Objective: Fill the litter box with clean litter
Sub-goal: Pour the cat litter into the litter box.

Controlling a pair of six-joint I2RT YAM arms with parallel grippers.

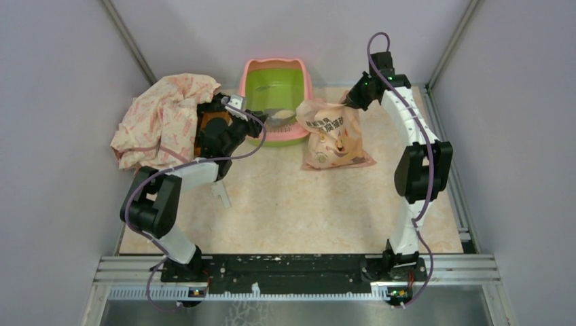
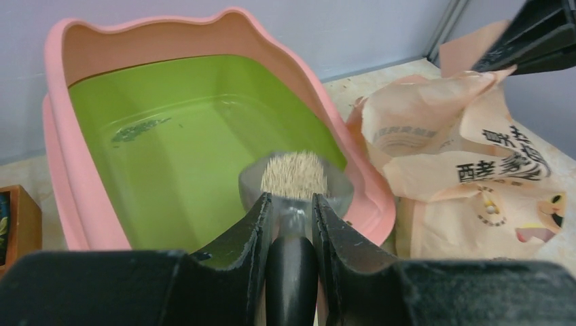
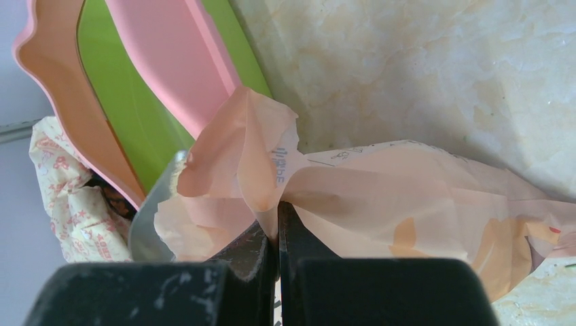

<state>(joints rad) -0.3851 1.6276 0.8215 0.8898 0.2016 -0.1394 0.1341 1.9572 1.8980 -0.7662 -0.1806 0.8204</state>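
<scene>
The litter box, pink rim and lime-green inside, stands at the back of the table. A few granules lie on its floor. My left gripper is shut on the black handle of a silver scoop. The scoop is heaped with clean litter and hangs over the box's near right corner. The peach bag lies to the right of the box. My right gripper is shut on the bag's crumpled top edge and holds it up.
A patterned pink-and-white cloth lies left of the litter box, with a brown box beside it under my left wrist. Grey walls enclose the table on the left, back and right. Marbled tabletop stretches in front of the bag.
</scene>
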